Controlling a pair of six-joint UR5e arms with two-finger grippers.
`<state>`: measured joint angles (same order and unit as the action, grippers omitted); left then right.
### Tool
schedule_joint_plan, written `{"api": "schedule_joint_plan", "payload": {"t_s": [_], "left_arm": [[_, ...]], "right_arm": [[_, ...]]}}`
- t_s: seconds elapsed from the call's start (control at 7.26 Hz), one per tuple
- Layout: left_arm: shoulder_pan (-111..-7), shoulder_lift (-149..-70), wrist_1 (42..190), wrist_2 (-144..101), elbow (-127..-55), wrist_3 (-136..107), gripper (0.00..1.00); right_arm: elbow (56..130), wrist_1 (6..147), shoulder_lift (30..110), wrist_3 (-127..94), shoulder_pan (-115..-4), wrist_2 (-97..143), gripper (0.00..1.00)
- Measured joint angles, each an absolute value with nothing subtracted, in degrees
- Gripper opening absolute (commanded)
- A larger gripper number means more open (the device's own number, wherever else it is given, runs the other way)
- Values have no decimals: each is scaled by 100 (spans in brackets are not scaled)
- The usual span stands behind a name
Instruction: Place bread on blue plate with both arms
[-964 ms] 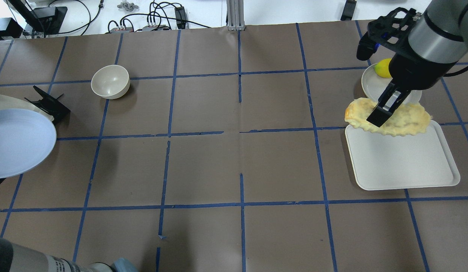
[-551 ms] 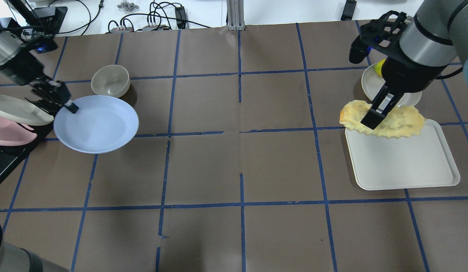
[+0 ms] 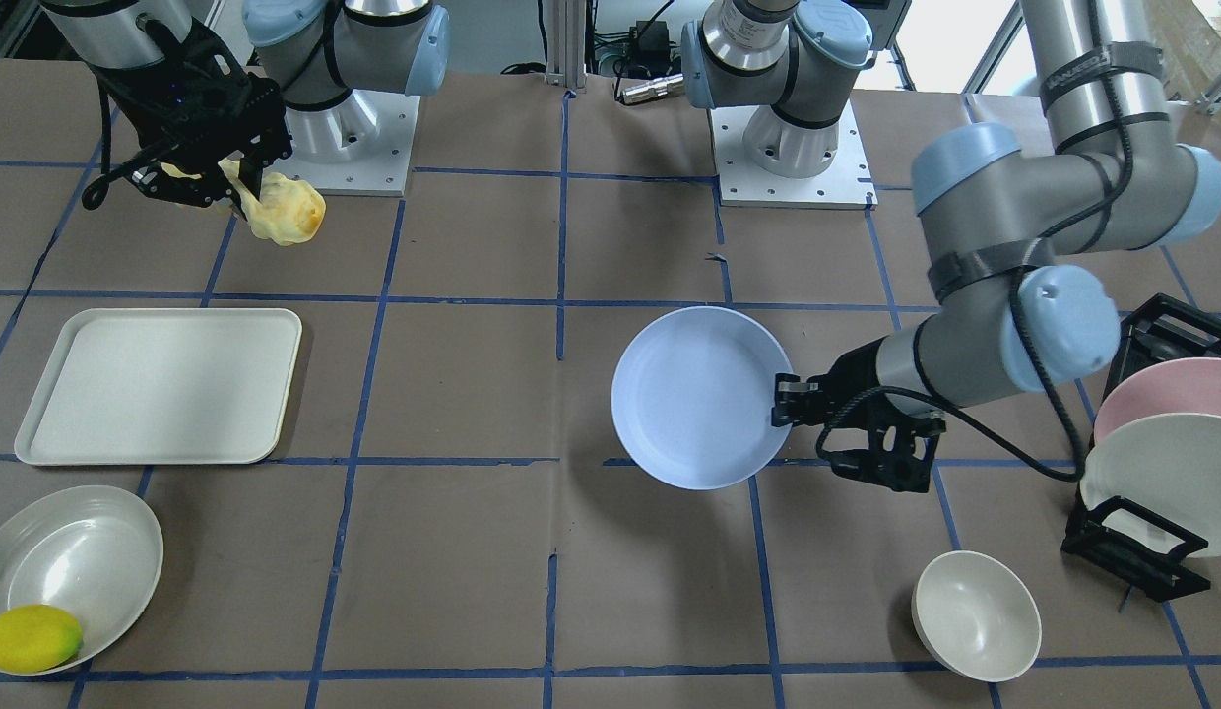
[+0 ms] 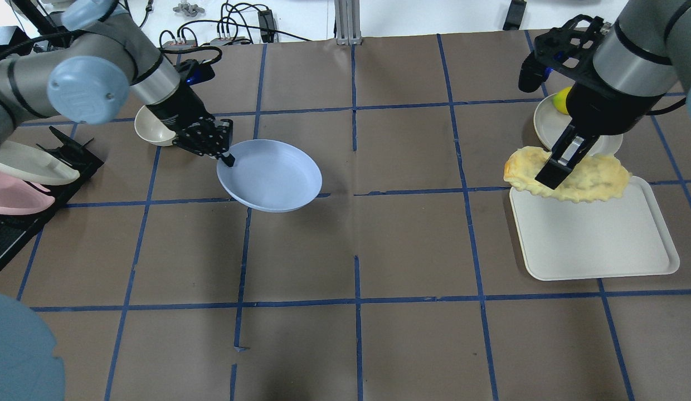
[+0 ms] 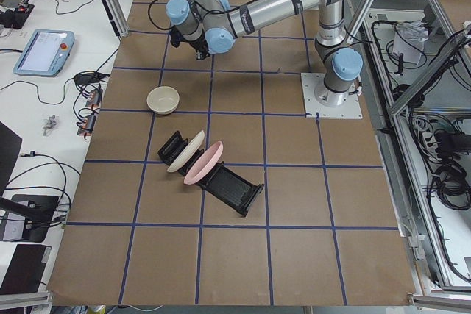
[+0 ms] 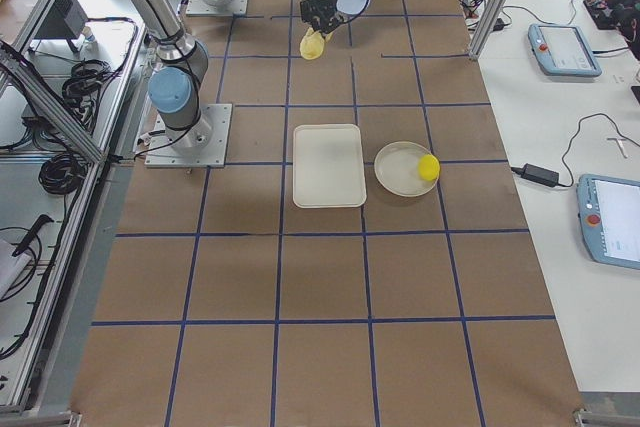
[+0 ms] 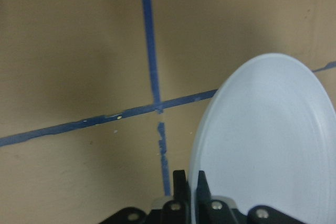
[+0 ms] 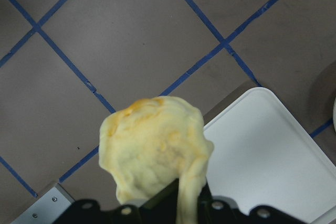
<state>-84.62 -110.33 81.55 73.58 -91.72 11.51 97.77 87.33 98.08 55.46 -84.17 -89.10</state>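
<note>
My left gripper is shut on the rim of the blue plate and holds it above the table left of centre. The gripper shows in the front view at the plate's right edge, and the plate takes up the lower right of the left wrist view. My right gripper is shut on the bread, a pale-yellow ridged roll with a browner end, held in the air over the far edge of the white tray. The bread also shows in the front view and the right wrist view.
A white plate with a lemon stands behind the tray. A cream bowl sits behind my left wrist. A black rack at the left edge holds a white plate and a pink plate.
My left arm has swung the blue plate rightward from the table's left edge towards the centre. My right gripper with the bread has barely shifted.
</note>
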Motion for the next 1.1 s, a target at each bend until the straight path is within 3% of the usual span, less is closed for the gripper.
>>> {"api": "schedule_joint_plan", "payload": {"t_s": [0.41,0.69,0.83,1.1], "left_arm": [[-9125,-11391,7510,7084,-9276,-166,17],[-9299,-11535,7323,7008,-9281,-575,91],[-9338,-11629,7167,6998,-9281,-831,100],[-9373,-11730,6940,6985,-9263,-1184,100]], "right_arm": [[9370,8961,9338,4927,-8617,-8803,9],[9011,9177,8780,4626,-8944,-8792,9],[8912,9404,8511,4397,-9164,-8793,9],[8836,9982,8007,4205,-9619,-8790,10]]}}
